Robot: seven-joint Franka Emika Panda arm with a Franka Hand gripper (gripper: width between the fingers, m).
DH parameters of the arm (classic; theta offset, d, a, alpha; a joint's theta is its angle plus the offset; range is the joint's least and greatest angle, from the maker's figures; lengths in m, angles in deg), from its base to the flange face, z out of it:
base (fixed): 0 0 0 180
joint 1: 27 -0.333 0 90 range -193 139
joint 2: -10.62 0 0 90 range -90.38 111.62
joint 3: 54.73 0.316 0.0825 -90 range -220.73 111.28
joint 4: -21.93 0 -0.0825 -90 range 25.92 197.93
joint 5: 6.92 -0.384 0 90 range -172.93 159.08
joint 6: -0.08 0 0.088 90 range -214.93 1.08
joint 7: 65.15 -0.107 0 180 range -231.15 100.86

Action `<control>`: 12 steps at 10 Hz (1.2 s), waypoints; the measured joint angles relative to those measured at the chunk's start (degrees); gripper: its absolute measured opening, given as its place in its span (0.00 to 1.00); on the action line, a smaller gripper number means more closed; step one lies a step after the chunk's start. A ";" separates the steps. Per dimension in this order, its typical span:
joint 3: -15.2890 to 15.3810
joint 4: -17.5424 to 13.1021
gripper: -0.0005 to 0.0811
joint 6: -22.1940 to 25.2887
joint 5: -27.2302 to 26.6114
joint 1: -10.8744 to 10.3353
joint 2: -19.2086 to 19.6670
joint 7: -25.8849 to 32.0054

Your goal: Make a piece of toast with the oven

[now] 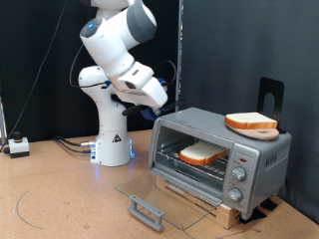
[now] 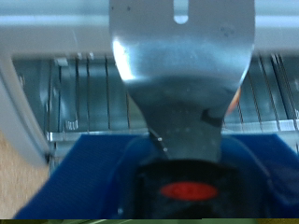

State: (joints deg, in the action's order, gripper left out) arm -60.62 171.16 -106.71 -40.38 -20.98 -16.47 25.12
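The oven (image 1: 219, 154) door lies open, toast (image 1: 203, 153) on its rack. The gripper (image 1: 159, 113) sits at the oven's upper-left corner, clamped on a spatula (image 2: 182, 75).

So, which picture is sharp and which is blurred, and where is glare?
Exterior view: sharp, evenly lit, dark backdrop; the oven and toast inside read clearly. Wrist view: soft focus, with bright glare on the metal spatula filling the frame; the rack behind is hazy.
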 joint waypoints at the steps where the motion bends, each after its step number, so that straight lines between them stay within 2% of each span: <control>1: 0.88 0.15 0.49 0.91 -0.32 -1.26 -0.47 0.13; 4: 5.45 1.65 0.49 0.57 -0.92 -3.87 -2.77 -1.31; 7: 10.81 3.59 0.49 -0.59 -3.46 -6.03 -5.47 -5.34; 9: 14.86 5.35 0.49 -2.72 -5.98 -7.53 -7.18 -8.73; 12: 22.11 8.77 0.49 -8.64 -9.24 -9.43 -8.14 -14.82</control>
State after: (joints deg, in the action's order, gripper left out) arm -38.50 179.93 -115.36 -49.62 -30.40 -24.61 10.29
